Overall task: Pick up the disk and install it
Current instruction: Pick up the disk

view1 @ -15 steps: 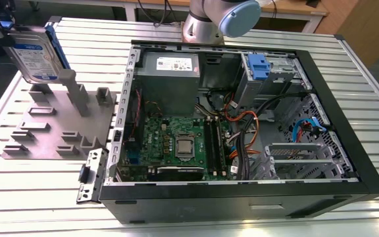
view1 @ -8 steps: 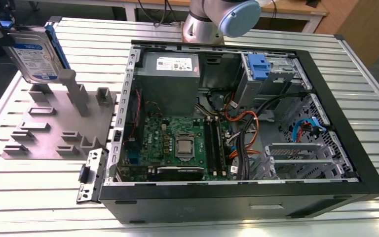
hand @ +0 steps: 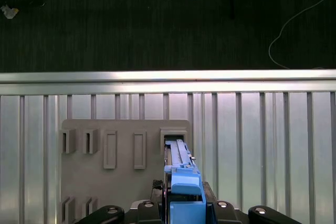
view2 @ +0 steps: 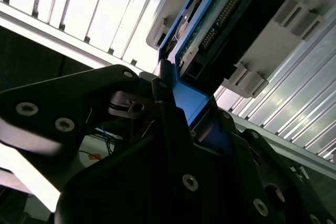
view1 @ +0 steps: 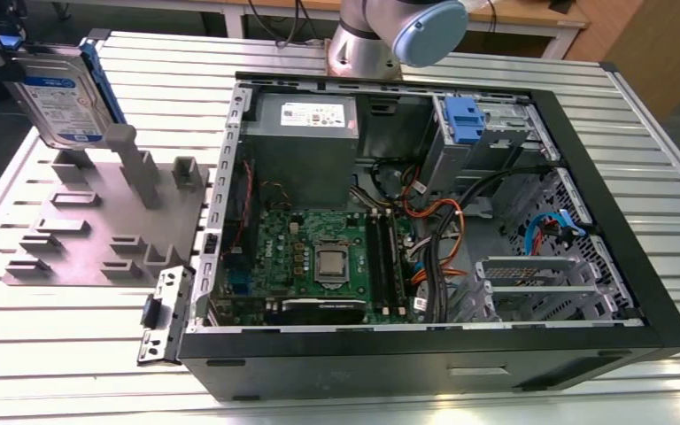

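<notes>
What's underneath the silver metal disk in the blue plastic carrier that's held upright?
A grey plastic holder with slotted posts, resting on the ribbed metal table. The silver metal disk hangs just above one slot, the gripper closed on its top; the slot's inside is covered.

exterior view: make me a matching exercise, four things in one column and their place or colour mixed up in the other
Things:
1. disk
2. rack
3. power supply
4. motherboard

Descriptions:
a. green board, flat inside the case
b. grey box with a white sticker, inside the case
c. held on edge above the rack
d. grey, on the table at the exterior view's left of the case

Pairs: 1-c, 2-d, 3-b, 4-a
</notes>
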### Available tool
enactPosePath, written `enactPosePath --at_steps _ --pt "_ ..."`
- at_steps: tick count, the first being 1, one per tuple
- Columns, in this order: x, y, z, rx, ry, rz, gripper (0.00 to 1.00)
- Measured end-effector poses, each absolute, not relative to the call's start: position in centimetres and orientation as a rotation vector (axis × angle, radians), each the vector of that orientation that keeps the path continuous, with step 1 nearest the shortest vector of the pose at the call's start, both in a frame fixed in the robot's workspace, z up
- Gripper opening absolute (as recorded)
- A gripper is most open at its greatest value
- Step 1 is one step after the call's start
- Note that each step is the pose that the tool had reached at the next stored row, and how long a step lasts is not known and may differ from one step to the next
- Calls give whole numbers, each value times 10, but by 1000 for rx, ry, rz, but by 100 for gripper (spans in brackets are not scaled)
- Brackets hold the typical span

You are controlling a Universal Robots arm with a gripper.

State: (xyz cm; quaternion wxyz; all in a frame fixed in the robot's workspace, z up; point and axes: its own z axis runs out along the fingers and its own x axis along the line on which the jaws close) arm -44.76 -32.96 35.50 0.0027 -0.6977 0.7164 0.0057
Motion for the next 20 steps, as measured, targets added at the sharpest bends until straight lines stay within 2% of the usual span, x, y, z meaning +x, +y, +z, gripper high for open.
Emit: enactPosePath --at_steps 20 --pt "-448 -330 355 -2188 2247 18 36"
